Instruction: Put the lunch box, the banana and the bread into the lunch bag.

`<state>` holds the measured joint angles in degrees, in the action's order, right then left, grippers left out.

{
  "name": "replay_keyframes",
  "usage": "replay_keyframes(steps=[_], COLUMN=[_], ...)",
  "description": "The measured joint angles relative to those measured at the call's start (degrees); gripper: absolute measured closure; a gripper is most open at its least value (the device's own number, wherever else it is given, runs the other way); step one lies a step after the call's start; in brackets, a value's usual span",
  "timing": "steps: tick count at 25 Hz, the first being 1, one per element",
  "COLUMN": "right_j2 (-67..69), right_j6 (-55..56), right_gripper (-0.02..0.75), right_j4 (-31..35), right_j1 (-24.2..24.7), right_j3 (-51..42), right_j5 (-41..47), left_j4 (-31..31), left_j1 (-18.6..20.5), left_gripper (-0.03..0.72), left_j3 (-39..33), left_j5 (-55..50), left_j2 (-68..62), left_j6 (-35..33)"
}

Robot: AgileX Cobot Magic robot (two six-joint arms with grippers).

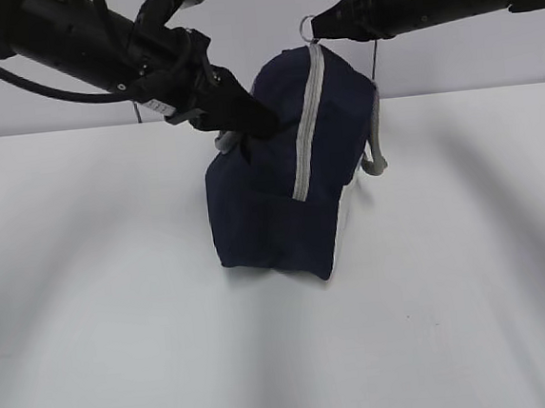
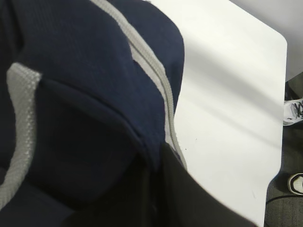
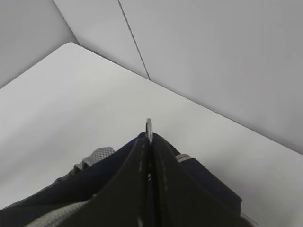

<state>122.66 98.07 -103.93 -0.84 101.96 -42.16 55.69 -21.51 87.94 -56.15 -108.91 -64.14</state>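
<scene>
The right hand [image 1: 317,26] is pinching the ring pull [image 1: 307,26] at the very top of the bag [image 1: 285,179]; in the right wrist view its two dark fingers [image 3: 135,184] are lying pressed together with the thin metal ring [image 3: 149,128] sticking up between their tips. The left hand [image 1: 261,124] is pressing into the bag's upper left side, and whether it is clenched on the fabric cannot be told, since its tip is merging with the dark cloth. The bag is standing tilted on the white bench [image 1: 121,322], its grey zipper [image 1: 306,129] running closed from the ring down the front face. A grey strap [image 1: 375,142] is hanging at its right side, and a white end panel [image 1: 344,222] is showing low on the right. In the left wrist view, another grey strap [image 2: 21,132] is curving over the navy fabric.
</scene>
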Motion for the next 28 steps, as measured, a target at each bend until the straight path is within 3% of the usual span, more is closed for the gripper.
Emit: replay_keyframes(steps=[18,28], right_j2=[0.95,6.82], right_j6=[-2.68,-2.79], right_gripper=[0.754,0.754], right_j4=[4.27,6.78], right_j1=[0.16,0.16], right_j3=[1.25,6.72], right_j5=[-0.65,-2.67], left_j4=[0.88,0.07], left_j1=[-0.12,-0.12], left_gripper=[0.687,0.687], left_j3=[0.00,0.00], left_j5=[6.48,7.07], left_j2=[0.00,0.52], left_j6=[0.21,-0.76])
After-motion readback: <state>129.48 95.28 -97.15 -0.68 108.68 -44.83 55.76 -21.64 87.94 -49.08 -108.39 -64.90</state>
